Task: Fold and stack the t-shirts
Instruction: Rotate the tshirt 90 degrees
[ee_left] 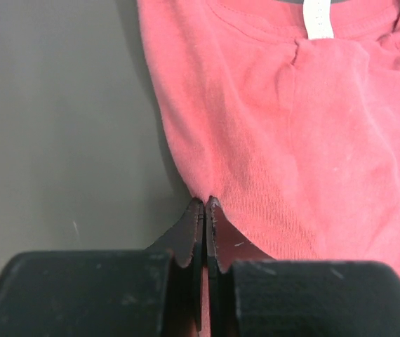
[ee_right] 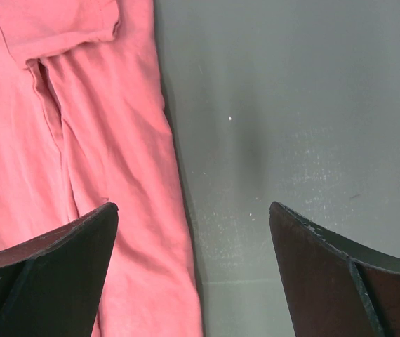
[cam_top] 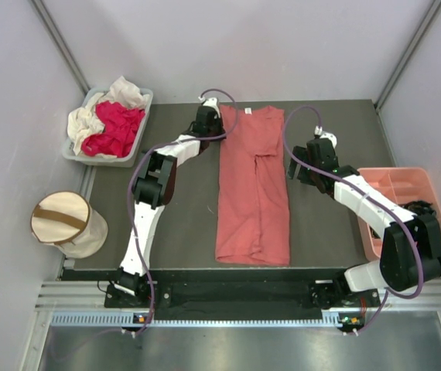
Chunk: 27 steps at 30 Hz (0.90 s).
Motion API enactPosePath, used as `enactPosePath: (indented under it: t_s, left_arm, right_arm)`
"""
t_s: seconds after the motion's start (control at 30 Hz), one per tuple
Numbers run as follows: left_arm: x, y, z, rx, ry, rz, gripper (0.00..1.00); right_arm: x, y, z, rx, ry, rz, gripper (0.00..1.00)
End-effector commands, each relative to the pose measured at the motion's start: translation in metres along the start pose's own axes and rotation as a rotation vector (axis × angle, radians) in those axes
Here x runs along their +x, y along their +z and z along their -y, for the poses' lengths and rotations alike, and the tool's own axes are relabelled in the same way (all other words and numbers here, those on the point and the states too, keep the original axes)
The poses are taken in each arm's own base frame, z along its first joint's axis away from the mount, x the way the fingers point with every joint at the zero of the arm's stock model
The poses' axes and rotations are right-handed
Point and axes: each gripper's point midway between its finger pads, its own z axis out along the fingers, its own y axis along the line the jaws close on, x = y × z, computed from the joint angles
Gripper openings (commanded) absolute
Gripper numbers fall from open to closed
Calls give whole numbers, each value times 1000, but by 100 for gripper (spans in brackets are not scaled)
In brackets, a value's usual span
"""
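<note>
Overhead first: we see the salmon-pink shirt [cam_top: 253,185] lying flat as a long narrow strip down the middle of the dark bench [cam_top: 182,224], collar at the far end, sleeves turned in. The left tool [cam_top: 210,122] sits at the strip's left edge near the collar. The right tool [cam_top: 304,164] is just off the right edge, apart from the cloth. A grey bin [cam_top: 143,127] at far left holds the magenta-red shirt [cam_top: 116,130] and the cream-white shirt [cam_top: 87,122], both bunched. We log a pink tray [cam_top: 410,182] at the right and a cream drum bin [cam_top: 66,222] on the bench at the left.

Left wrist: we note the fingers pressed together on the shirt's side edge, a sliver of pink between them. The white neck label [ee_left: 318,17] is at the top.

Right wrist: fingers are spread wide with nothing between them, one over the shirt's edge and the other over bare bench.
</note>
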Motion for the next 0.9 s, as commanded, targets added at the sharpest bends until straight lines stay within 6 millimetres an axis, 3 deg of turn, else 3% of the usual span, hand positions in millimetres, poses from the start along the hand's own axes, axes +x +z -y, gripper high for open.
enactPosePath:
  t_s: [0.0, 0.07, 0.13, 0.17, 0.27, 0.5, 0.6, 0.67, 0.7, 0.73, 0.83, 0.87]
  left_arm:
    - [-4, 10, -33, -61, -9, -10, 0]
    - [-7, 12, -33, -52, -7, -5, 4]
    - [-9, 11, -34, -63, -7, 0, 21]
    - [-10, 10, -36, -69, -11, 2, 53]
    - [-14, -1, -47, -123, -28, 12, 97]
    - [-37, -50, -43, -131, -79, 79, 99]
    - [-35, -88, -37, -128, -138, 73, 99]
    - [-19, -124, -30, -116, -211, 30, 99]
    - [-34, -150, -18, -89, -225, 74, 99]
    - [3, -162, -30, -130, -243, 13, 99]
    - [39, -211, -24, -153, -270, -25, 99]
    - [54, -223, -10, -152, -246, -49, 99]
  right_arm:
    - [-12, -10, -7, -22, 13, 55, 89]
    - [-13, -11, -7, -22, 13, 55, 89]
    - [-12, -11, -7, -23, 13, 54, 89]
    - [-13, -12, -7, -24, 15, 56, 89]
    - [-10, -13, -5, -20, 16, 49, 89]
    - [-1, -23, 0, -22, 32, 41, 89]
    - [10, -31, 3, -33, 48, 23, 89]
    - [22, -39, 6, -45, 70, -5, 89]
    - [29, -41, 7, -48, 78, -20, 89]
    - [38, -46, 9, -52, 82, -37, 89]
    - [70, -55, 12, -49, 91, -105, 88]
    - [76, -62, 10, -60, 106, -108, 88]
